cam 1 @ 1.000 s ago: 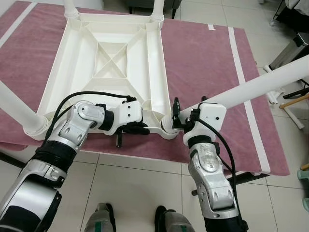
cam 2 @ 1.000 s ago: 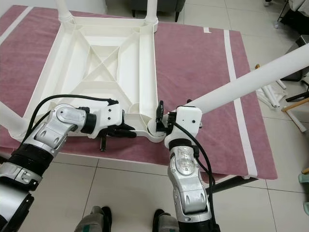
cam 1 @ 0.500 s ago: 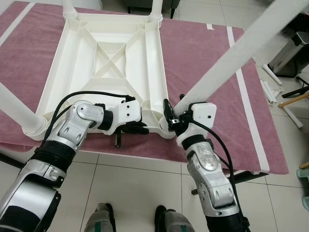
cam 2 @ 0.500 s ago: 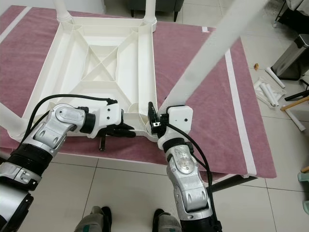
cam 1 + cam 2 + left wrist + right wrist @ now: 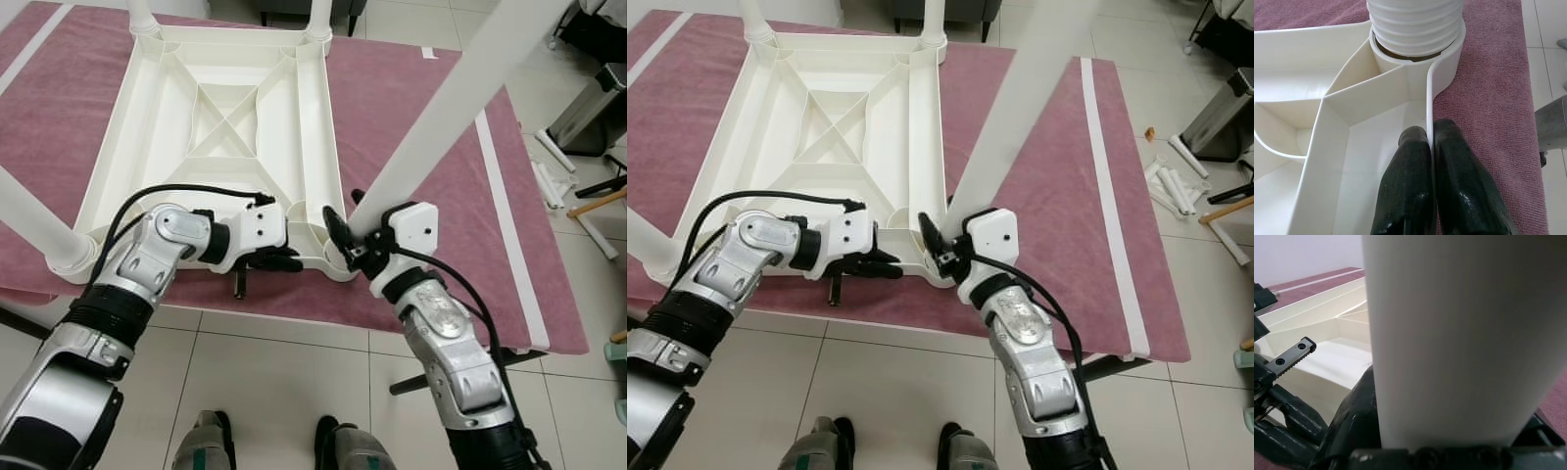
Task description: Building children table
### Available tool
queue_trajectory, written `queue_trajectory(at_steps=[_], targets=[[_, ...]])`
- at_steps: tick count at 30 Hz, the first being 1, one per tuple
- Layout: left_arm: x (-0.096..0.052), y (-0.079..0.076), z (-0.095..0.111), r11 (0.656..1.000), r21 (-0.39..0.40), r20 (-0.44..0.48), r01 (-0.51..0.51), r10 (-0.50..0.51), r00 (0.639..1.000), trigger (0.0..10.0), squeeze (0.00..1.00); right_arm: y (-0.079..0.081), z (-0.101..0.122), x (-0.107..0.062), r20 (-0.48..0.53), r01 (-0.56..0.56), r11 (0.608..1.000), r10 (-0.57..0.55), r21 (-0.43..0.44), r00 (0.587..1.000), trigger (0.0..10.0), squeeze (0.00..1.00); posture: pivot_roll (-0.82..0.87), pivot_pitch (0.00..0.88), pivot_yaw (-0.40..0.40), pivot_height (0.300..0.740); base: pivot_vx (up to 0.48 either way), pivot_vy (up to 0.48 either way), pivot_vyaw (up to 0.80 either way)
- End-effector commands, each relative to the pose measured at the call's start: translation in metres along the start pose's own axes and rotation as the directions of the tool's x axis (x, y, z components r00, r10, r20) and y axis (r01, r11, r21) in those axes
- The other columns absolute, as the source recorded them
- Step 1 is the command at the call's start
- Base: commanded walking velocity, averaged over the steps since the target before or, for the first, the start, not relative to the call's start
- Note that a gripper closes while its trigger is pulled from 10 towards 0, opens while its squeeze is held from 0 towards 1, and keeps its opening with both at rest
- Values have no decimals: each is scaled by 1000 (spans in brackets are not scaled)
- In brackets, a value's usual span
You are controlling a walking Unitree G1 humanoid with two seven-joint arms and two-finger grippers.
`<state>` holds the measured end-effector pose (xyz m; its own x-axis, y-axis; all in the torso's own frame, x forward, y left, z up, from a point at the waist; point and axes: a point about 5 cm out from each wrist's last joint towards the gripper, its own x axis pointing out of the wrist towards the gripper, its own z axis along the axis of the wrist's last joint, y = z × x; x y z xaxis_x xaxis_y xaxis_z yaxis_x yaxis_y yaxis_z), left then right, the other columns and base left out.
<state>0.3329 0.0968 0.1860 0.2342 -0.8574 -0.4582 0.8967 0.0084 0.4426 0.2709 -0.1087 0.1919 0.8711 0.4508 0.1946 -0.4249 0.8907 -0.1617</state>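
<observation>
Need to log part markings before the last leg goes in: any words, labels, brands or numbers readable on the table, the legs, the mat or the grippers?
None: no readable text in any view.
Upturned white table: bare moulded plastic.
Table leg in the right gripper: plain white.
Left gripper, clamped on the table's rim: plain black fingers.
Maroon mat: white stripes, no lettering.

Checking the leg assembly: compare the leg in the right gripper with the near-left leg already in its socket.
The leg held by the right gripper, the held leg, leans steeply toward the right and far side, while the near-left leg leans out to the left. The held leg's base is gripped at the near-right corner socket; the near-left leg stands ungripped. Both are plain white tubes on the upturned tabletop.
</observation>
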Motion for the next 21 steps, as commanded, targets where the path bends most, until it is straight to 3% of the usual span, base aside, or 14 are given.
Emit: queue_trajectory(at_steps=[1, 2, 9, 15, 19, 21], targets=[[-17, 11, -10, 992, -34, -26, -122, 121, 992, 0, 0, 1, -19, -7, -115, -70, 997, 72, 24, 991, 7686, 0, 50, 215, -4, 740, 0, 0, 0], [-18, 11, -10, 993, -5, -42, -118, 118, 992, 0, 0, 3, -18, -5, -121, -124, 992, 125, 18, 985, 10000, 0, 52, 212, -4, 740, 0, 0, 0], [-25, 14, -7, 991, 42, -51, -124, 126, 991, 0, 0, 5, -19, 1, -168, -209, 978, 206, -1, 964, 10000, 0, 57, 208, -7, 740, 0, 0, 0], [-36, 34, 3, 976, 75, -28, -205, 208, 978, 0, 0, 7, -16, 23, -185, -220, 975, 213, -18, 959, 10000, 0, 55, 199, -12, 740, 0, 0, 0], [-38, 38, 4, 972, 80, -26, -222, 225, 974, 0, 0, 7, -15, 27, -181, -220, 975, 213, -18, 960, 10000, 0, 55, 199, -12, 740, 0, 0, 0], [-42, 48, 7, 960, 85, -23, -268, 271, 962, 0, 0, 7, -10, 39, -167, -229, 973, 220, -32, 961, 10000, 0, 53, 195, -14, 740, 0, 0, 0]])
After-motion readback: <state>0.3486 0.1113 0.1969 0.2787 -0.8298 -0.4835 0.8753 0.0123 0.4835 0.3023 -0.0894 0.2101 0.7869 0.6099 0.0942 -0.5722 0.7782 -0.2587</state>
